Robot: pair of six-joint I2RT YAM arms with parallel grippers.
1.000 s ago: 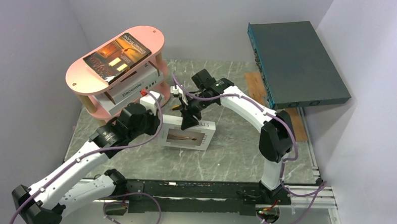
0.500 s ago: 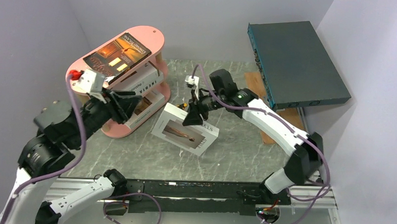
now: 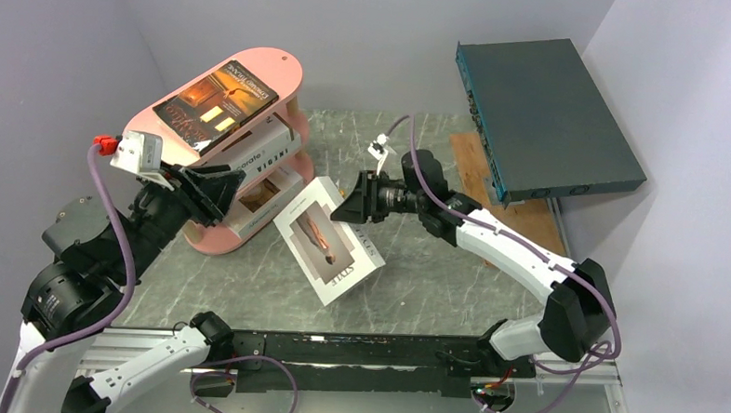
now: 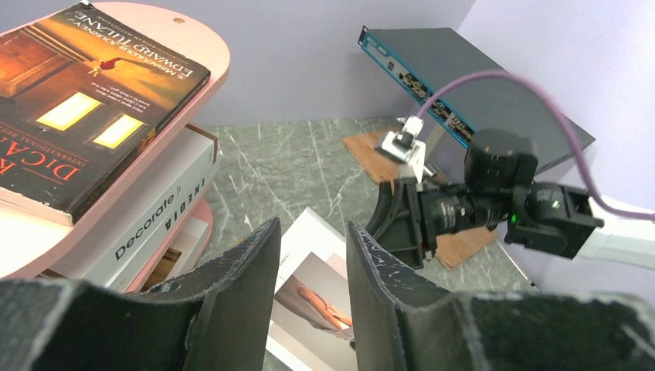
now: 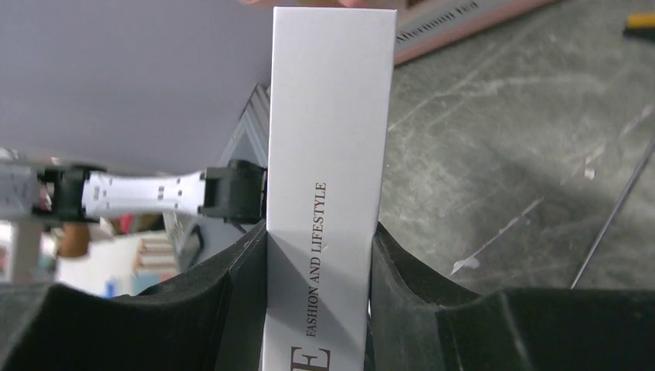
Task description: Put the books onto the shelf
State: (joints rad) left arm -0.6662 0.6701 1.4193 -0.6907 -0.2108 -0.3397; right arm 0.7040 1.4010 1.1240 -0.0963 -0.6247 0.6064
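The salmon-pink shelf (image 3: 273, 65) stands at the back left. A glossy orange-brown book (image 3: 219, 100) lies on its top tier, and white books (image 3: 264, 151) fill the tiers below, one marked "Decorate" (image 4: 154, 224). My right gripper (image 3: 354, 204) is shut on the spine edge of a white book (image 3: 328, 244) with a small photo, holding it slanted just right of the shelf. In the right wrist view the fingers (image 5: 232, 270) squeeze its spine (image 5: 328, 154). My left gripper (image 3: 225, 189) hovers open and empty in front of the shelf, with the white book (image 4: 313, 290) showing beyond its gap.
A large dark teal flat box (image 3: 543, 112) leans at the back right, over a brown wooden board (image 3: 474, 160). Purple walls close in the left, back and right sides. A metal rail (image 3: 365, 351) runs along the near edge.
My left gripper has opened, pulled back from the shelf's lower tier and risen to the left. My right gripper has turned the white book.
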